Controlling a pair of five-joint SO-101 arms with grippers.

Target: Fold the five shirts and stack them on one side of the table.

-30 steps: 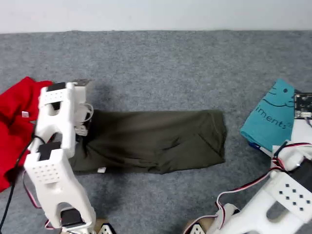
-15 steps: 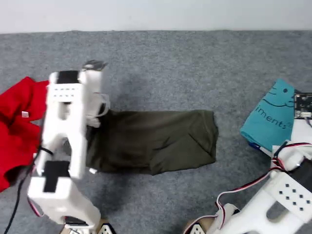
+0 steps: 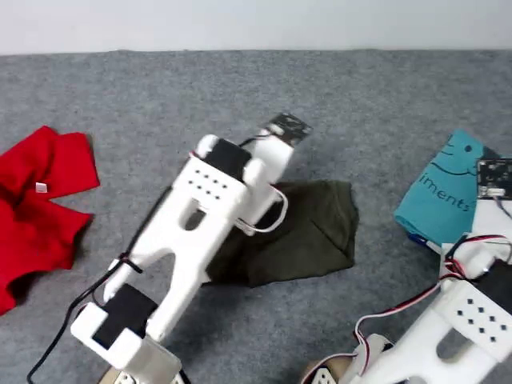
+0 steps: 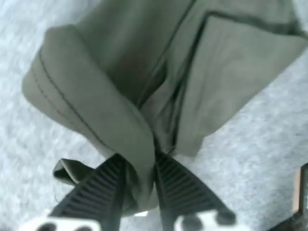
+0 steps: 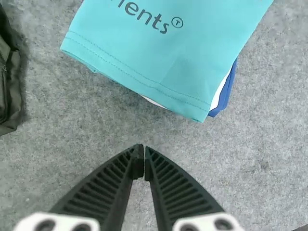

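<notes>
table (image 3: 240, 96): grey felt-like top; all the cloth lies on it.
left arm (image 3: 196, 220): slants across mid-table, over the near-left part of the olive shirt.
olive shirt (image 3: 316, 228): centre of table, already narrowed to a band. One end is bunched and lifted in the left gripper, the rest lies flat. My read: that end is held up so it can be laid over the other half, a crosswise fold in hand.
red shirt (image 3: 40, 204): far left, rumpled and unfolded, well apart from the olive one. Looks queued for later.
teal shirt (image 3: 444, 192): right side, folded, top of a pile. Likely the stacking side.
right arm (image 3: 472, 320): near-right corner, just beside that pile, clear of the fold area.
blue shirt (image 5: 230, 82): sliver sticking out from under the teal one.
left gripper (image 4: 140, 162): fingers clamped on a thick fold of the olive shirt.
right gripper (image 5: 143, 151): fingers together, nothing between them, over bare table near the teal corner.
hidden: the arm covers the pinch point in the high view. Can't count the layers in the grip. The frame edge cuts off the red shirt. A white edge shows under the teal, garment unclear. Can't confirm five shirts.
</notes>
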